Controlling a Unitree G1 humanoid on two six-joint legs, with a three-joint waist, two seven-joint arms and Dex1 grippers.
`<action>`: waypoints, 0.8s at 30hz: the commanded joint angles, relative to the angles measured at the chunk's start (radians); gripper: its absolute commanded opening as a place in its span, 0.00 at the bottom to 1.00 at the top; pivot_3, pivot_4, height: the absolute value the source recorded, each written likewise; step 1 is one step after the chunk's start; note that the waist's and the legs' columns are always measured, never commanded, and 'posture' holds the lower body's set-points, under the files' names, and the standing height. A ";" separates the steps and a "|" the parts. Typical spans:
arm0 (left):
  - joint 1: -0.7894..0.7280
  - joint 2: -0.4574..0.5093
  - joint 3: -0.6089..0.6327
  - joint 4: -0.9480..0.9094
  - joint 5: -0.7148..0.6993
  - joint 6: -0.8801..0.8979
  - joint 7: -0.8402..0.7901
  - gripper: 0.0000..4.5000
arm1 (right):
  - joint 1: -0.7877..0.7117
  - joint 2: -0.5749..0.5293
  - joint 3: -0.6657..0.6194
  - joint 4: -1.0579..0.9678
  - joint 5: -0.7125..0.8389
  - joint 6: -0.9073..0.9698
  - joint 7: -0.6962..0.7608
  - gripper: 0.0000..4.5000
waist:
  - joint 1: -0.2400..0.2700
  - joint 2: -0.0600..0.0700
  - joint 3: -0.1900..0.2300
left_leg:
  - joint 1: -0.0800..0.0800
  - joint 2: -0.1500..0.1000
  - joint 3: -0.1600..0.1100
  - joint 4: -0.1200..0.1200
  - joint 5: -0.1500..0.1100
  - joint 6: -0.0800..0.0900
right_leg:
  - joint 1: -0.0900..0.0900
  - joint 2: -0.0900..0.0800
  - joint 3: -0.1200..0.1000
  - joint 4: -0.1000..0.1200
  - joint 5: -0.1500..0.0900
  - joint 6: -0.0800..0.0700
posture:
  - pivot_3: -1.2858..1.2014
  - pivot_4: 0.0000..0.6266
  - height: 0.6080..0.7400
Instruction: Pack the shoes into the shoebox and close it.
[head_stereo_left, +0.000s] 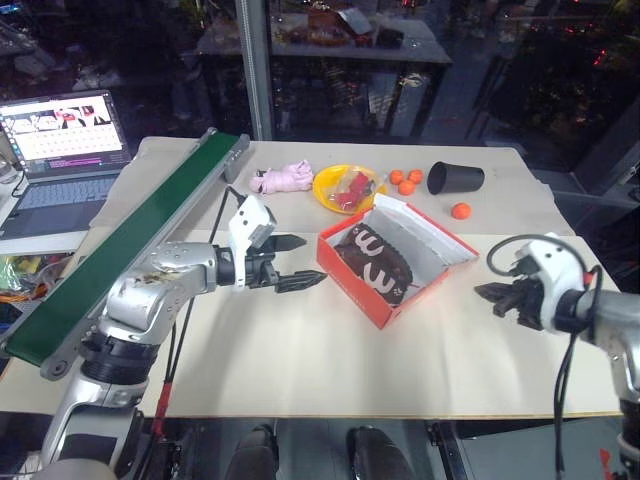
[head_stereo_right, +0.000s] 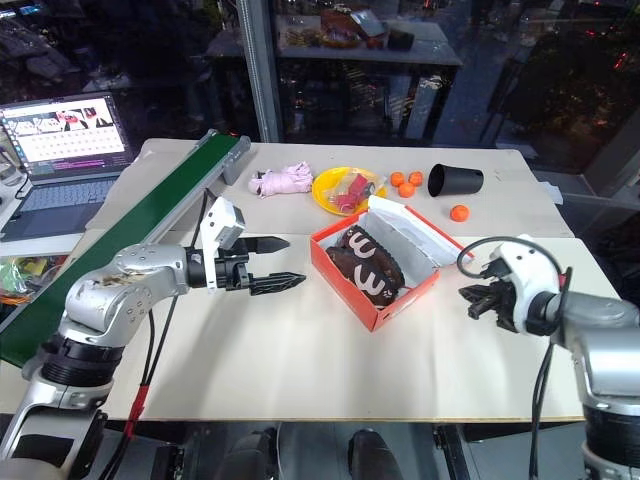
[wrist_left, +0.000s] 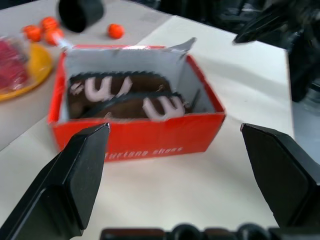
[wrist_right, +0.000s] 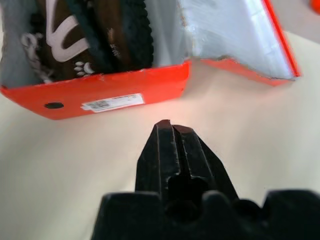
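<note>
On cream table (head_stereo_left: 300, 370), open shoebox (head_stereo_left: 372, 292); laptop (head_stereo_left: 62, 150) on another desk

Cream table (head_stereo_left: 300, 360), open laptop (head_stereo_left: 62, 150), perhaps dark glass behind.

Shoebox (wrist_left: 145, 137) front wall carried white lettering, roughly "...urtang shoes", first letters hidden; white sticker (wrist_right: 112, 102) on its end wall was unreadable.
</note>
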 joint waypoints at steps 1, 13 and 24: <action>-0.026 0.002 0.018 -0.007 0.009 -0.017 -0.019 1.00 | -0.068 0.059 0.088 0.233 -0.100 -0.308 -0.106 0.03 | -0.008 -0.001 0.000 | 0.000 0.000 0.000 0.000 0.000 0.000 | 0.000 0.000 0.000 0.000 0.000 0.000 | 0.52 0.24 0.97; 0.031 0.040 0.067 -0.079 0.015 0.004 0.000 1.00 | -0.365 0.078 0.285 0.871 -0.289 -0.791 -0.196 0.03 | -0.003 0.001 0.002 | -0.001 -0.001 -0.001 -0.002 0.000 0.001 | 0.000 0.000 0.000 0.000 0.003 0.008 | 0.52 0.24 0.97; 0.051 0.047 0.089 -0.136 0.000 0.048 0.030 1.00 | -0.532 0.147 0.217 1.152 -0.218 -1.095 -0.229 0.03 | -0.007 0.001 0.002 | -0.001 -0.001 -0.001 -0.001 0.000 0.001 | 0.000 0.000 0.000 0.000 0.004 0.008 | 0.52 0.24 0.97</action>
